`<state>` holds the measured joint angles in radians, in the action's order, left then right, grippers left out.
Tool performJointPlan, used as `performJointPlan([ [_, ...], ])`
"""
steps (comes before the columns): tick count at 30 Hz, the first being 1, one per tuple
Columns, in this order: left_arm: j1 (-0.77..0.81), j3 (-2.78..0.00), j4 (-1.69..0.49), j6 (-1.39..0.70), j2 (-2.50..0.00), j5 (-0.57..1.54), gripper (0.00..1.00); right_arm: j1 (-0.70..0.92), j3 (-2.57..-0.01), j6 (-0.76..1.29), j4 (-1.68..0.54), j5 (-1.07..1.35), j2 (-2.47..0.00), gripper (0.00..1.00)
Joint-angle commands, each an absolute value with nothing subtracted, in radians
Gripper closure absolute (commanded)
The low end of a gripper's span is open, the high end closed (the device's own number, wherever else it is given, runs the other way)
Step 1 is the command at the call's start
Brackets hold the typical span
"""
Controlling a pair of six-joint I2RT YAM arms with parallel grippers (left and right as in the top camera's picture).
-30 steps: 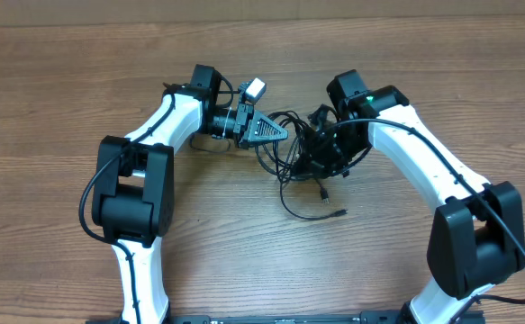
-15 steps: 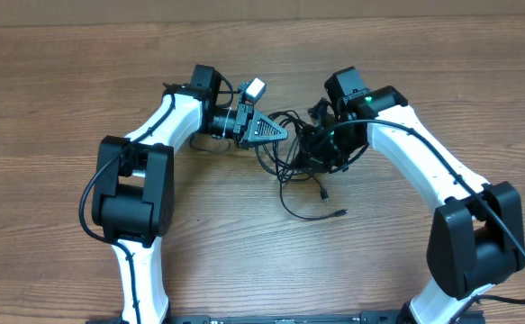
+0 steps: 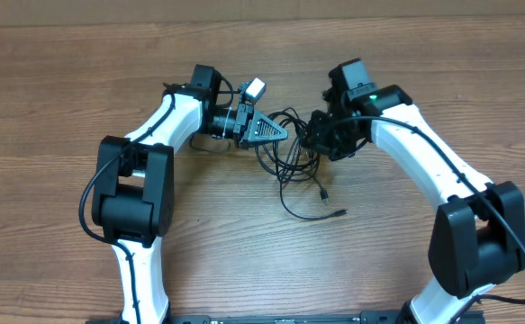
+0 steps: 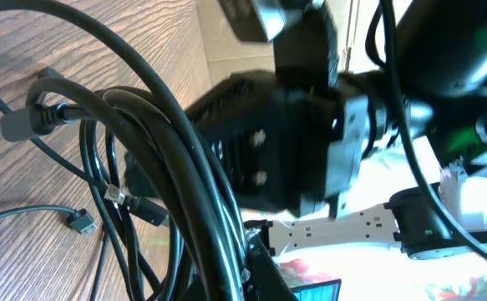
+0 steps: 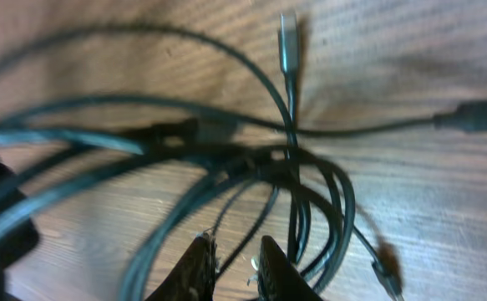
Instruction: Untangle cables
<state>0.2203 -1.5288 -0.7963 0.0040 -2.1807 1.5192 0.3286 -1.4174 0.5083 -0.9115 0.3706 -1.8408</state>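
The cables (image 3: 291,160) hang as a knot of thin black loops from the left claw, above the counter between the two arms, with loose ends trailing toward the robot bases, one tipped by a small plug (image 3: 340,212). The left claw (image 3: 285,131) is clamped on the knot's left side. The right claw (image 3: 321,135) hangs over the right side, its fingertips (image 5: 200,255) slightly apart with strands between. Bare wooden counter (image 3: 55,99) lies beneath the tangle.

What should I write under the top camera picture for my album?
Two robot arms meet at tangled cables above a wooden table.
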Motion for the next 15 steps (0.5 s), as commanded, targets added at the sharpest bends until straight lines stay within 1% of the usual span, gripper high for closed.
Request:
performJointPlan([
  [1, 0.215, -1.549, -0.792, 0.027, -2.177, 1.556, 0.95, 0.293, -1.413, 0.524, -0.894, 0.421, -1.82, 0.8],
  [3, 0.216, -1.549, -0.793, 0.027, -2.177, 1.537, 0.95, 0.264, -1.413, 0.524, -0.901, 0.433, -1.82, 0.79],
  [6, 0.215, -1.549, -0.792, 0.027, -2.177, 1.538, 0.96, 0.215, -1.413, 0.517, -0.91, 0.538, -1.82, 0.77],
  [7, 0.215, -1.549, -0.792, 0.027, -2.177, 1.538, 0.96, 0.197, -1.413, 0.504, -0.913, 0.595, -1.82, 0.71],
  [8, 0.215, -1.549, -0.792, 0.027, -2.177, 1.539, 0.96, 0.186, -1.413, 0.487, -0.914, 0.632, -1.82, 0.68],
  [10, 0.216, -1.549, -0.792, 0.027, -2.177, 1.539, 0.96, 0.168, -1.413, 0.443, -0.927, 0.706, -1.82, 0.59],
  [12, 0.216, -1.549, -0.792, 0.027, -2.177, 1.558, 0.96, 0.168, -1.413, 0.437, -0.942, 0.717, -1.822, 0.57],
  [15, 0.216, -1.549, -0.788, 0.022, -2.177, 1.581, 0.96, 0.18, -1.407, 0.436, -0.945, 0.743, -1.827, 0.57],
])
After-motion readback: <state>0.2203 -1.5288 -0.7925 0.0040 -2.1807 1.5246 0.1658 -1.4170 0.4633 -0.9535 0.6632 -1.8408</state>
